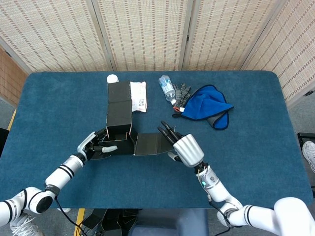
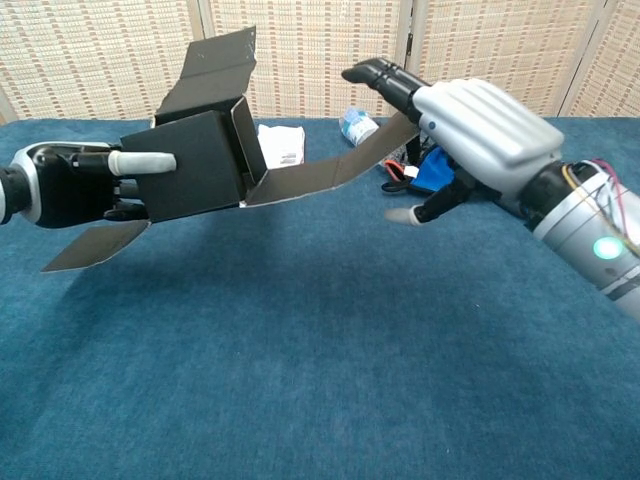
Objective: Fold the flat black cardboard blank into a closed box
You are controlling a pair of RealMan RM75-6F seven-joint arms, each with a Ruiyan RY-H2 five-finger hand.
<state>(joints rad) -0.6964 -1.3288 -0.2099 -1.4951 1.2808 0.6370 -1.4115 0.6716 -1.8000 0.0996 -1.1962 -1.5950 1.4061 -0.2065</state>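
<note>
My left robot hand (image 2: 70, 185), at the left of the chest view, is clamped on the half-formed black cardboard box (image 2: 195, 165) and holds it clear of the blue bench (image 2: 320, 380), open mouth turned toward the right of the frame. In the head view the box (image 1: 119, 129) sits left of centre. One long flap (image 2: 215, 70) rises toward the upper left of the chest view, a second flap (image 2: 95, 245) hangs below my left robot hand, and the long creased side panel (image 2: 330, 170) stretches rightward from the box mouth. My right robot hand (image 2: 470, 130) is apart, fingers extended and holding nothing, its fingertips (image 2: 365, 72) at the far end of that side panel; whether they touch the card or sit just beside it I cannot tell. Step in hand, as I judge it: bringing the side panel round to close the open face, with the body already squared up and no flap yet tucked. The next move calls for my right robot hand to press the panel inward along its crease while my left keeps the body from twisting. Along the far edge of the bench, in the upper part of the head view, lie a white cup (image 1: 112, 78), a white packet (image 1: 138, 96), a plastic bottle (image 1: 167, 88) and a blue cloth (image 1: 209, 105)
</note>
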